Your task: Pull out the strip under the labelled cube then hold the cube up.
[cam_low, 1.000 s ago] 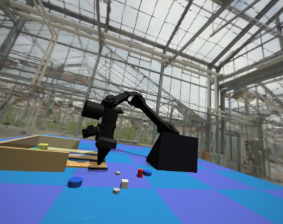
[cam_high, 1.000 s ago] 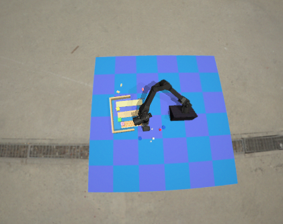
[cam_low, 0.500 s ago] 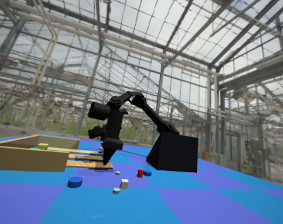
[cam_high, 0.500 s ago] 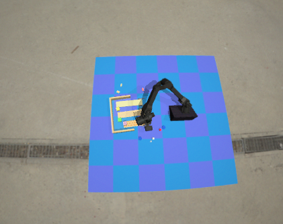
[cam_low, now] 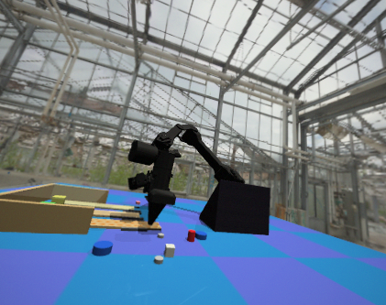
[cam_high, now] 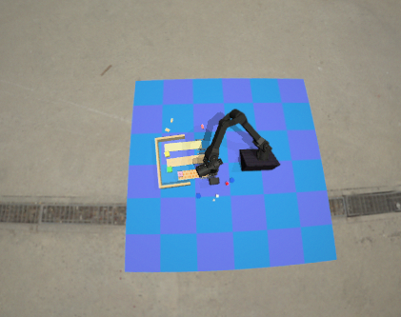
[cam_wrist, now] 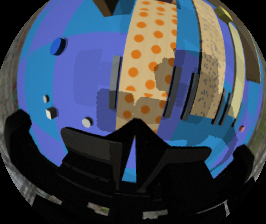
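An orange-dotted strip (cam_high: 189,174) (cam_low: 122,224) (cam_wrist: 149,41) lies partly out of the open side of a wooden tray (cam_high: 158,164) (cam_low: 35,214). A pink labelled cube (cam_high: 180,173) rests on its far end, inside the tray. My gripper (cam_high: 212,180) (cam_low: 150,222) (cam_wrist: 136,121) is shut, points straight down and its tip touches the strip's near end. A pale yellow strip (cam_high: 181,146) lies beside a yellow cube (cam_high: 167,153). A tan strip (cam_high: 179,161) lies beside a green cube (cam_high: 170,169).
Loose bits lie on the checkered mat near the gripper: a blue disc (cam_low: 102,247) (cam_high: 198,195), a red cylinder (cam_low: 191,235) (cam_high: 227,183) and a white cube (cam_low: 170,250) (cam_high: 217,195). The black robot base (cam_high: 259,160) (cam_low: 237,208) stands to the right.
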{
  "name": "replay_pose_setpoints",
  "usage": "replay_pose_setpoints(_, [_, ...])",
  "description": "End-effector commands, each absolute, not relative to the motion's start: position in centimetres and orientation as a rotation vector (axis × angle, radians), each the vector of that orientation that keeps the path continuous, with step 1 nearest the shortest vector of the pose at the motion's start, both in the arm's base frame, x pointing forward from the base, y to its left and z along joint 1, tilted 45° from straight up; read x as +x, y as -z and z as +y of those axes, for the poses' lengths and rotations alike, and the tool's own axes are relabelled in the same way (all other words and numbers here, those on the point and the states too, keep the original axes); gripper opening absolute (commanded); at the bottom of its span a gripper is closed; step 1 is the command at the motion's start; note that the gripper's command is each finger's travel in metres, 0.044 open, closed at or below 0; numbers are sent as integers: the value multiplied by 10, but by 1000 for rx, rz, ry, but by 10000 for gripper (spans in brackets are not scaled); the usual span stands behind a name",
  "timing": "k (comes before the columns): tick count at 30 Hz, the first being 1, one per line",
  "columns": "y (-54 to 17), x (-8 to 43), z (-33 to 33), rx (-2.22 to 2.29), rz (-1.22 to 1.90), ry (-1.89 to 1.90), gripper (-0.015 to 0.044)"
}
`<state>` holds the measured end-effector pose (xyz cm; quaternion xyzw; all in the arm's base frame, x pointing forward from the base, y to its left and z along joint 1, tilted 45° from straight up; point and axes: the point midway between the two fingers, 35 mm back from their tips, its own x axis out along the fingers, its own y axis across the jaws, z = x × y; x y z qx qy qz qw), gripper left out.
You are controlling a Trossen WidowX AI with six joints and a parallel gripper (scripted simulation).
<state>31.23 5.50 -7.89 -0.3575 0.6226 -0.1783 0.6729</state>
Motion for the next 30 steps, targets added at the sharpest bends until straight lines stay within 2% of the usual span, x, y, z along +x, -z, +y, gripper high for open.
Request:
replay_pose_setpoints(1, [84, 298, 46, -808, 1433, 410, 0])
replay_pose_setpoints(30, [81, 258, 36, -809, 1435, 409, 0])
